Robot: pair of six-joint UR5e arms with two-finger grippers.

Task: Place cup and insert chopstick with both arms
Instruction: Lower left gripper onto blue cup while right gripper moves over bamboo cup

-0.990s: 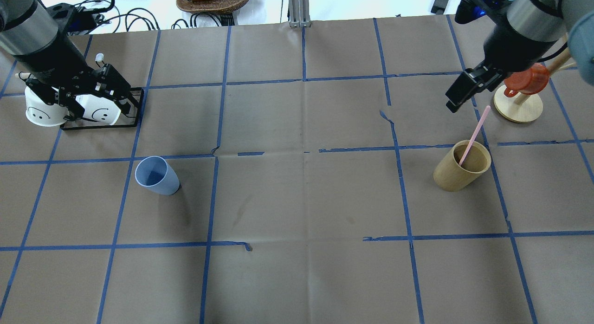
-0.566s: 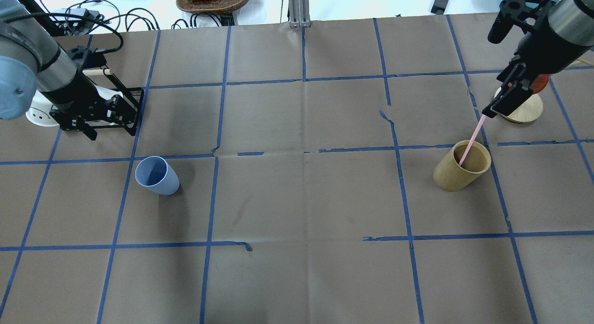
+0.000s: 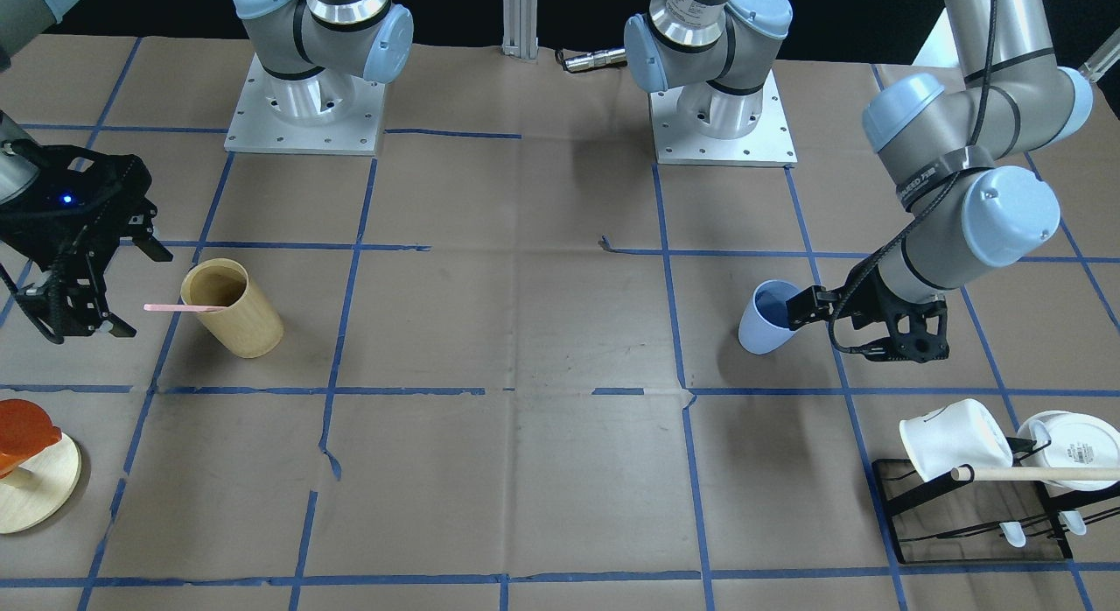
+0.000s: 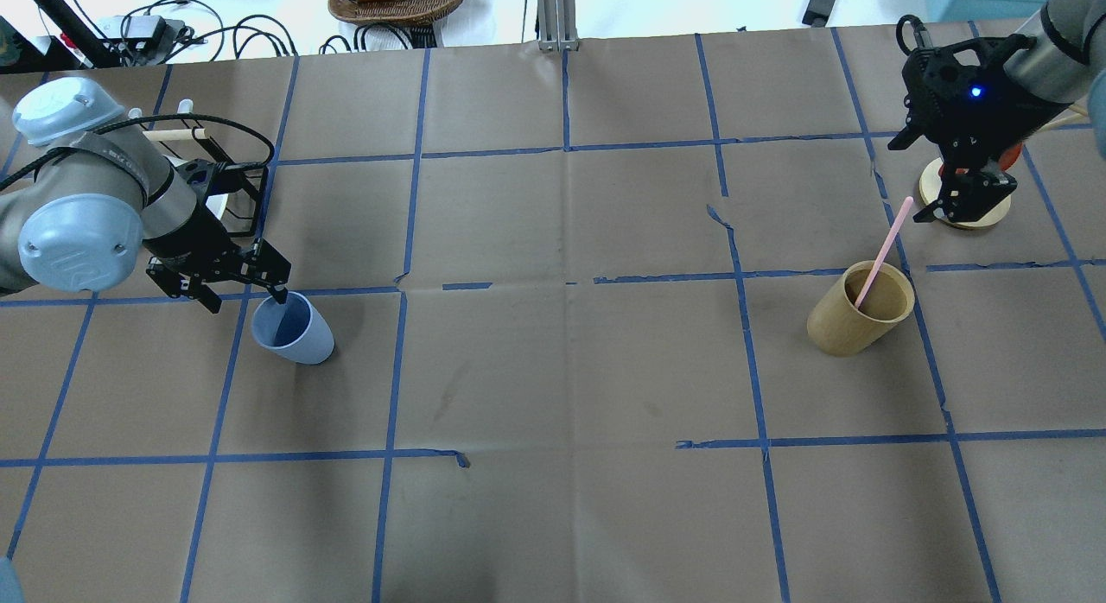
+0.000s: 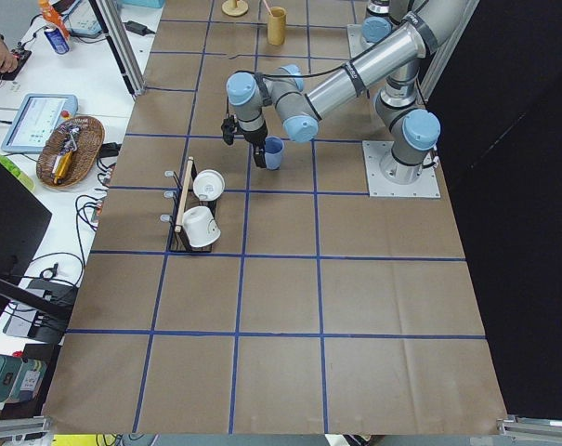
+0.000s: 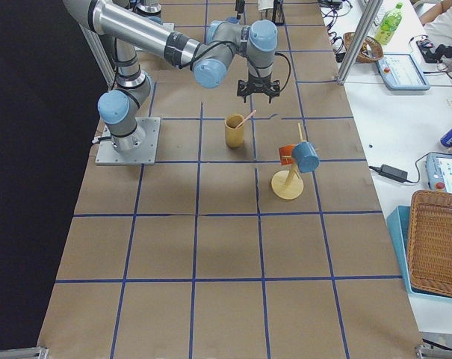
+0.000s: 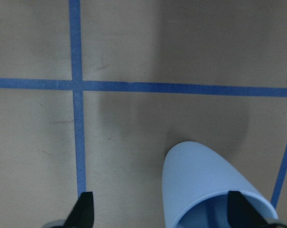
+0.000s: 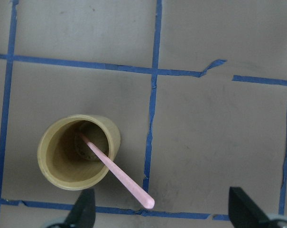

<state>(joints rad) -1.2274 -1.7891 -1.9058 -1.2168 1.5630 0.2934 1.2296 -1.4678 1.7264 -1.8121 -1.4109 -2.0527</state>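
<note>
The light blue cup (image 4: 298, 333) stands upright on the table's left part; it also shows in the front view (image 3: 763, 329) and the left wrist view (image 7: 200, 185). My left gripper (image 4: 246, 299) is open at the cup's rim, with one finger above the cup's opening and the other out beside it. The pink chopstick (image 4: 881, 253) leans in a tan wooden cylinder (image 4: 851, 326) on the right. My right gripper (image 4: 959, 201) is open above the chopstick's top end. In the right wrist view the chopstick's tip (image 8: 148, 202) lies between the open fingers, untouched.
A black rack with white mugs (image 3: 962, 506) stands beyond the cup on the left. A round wooden stand with an orange cup (image 3: 35, 480) is under the right gripper's far side. A wicker basket (image 4: 397, 3) sits past the table's far edge.
My left arm has swung from the mug rack down to the blue cup and brought one finger over its opening. My right gripper has moved down above the chopstick's top. Cup and chopstick have not moved.
</note>
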